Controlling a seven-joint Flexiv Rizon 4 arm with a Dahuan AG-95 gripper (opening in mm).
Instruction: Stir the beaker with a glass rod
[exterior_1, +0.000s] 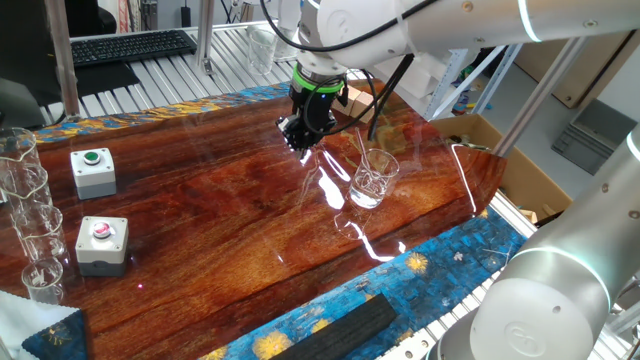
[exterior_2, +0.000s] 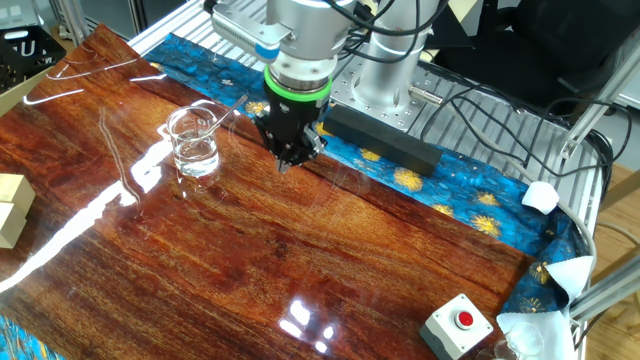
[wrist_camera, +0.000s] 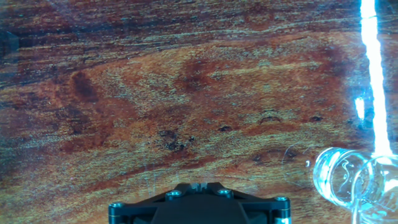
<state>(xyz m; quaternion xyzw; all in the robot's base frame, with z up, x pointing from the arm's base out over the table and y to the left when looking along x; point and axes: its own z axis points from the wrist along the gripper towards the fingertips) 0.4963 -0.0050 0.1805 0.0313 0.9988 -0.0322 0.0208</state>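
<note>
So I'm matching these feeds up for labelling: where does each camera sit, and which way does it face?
One fixed view: high off one table side, looking across at the beaker and the button boxes; the arm and gripper show.
The other fixed view: the opposite side, facing the arm's base; the same beaker and gripper show.
Hand view: on the hand, looking straight down at the tabletop; the hand's dark underside and the beaker show.
All three share the beaker.

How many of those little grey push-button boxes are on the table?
2 show in one fixed view: a green-button box near the left edge, and a pink-button box just in front of it. The other fixed view shows a red-button box, likely one of these. More may lie outside the frames.
</note>
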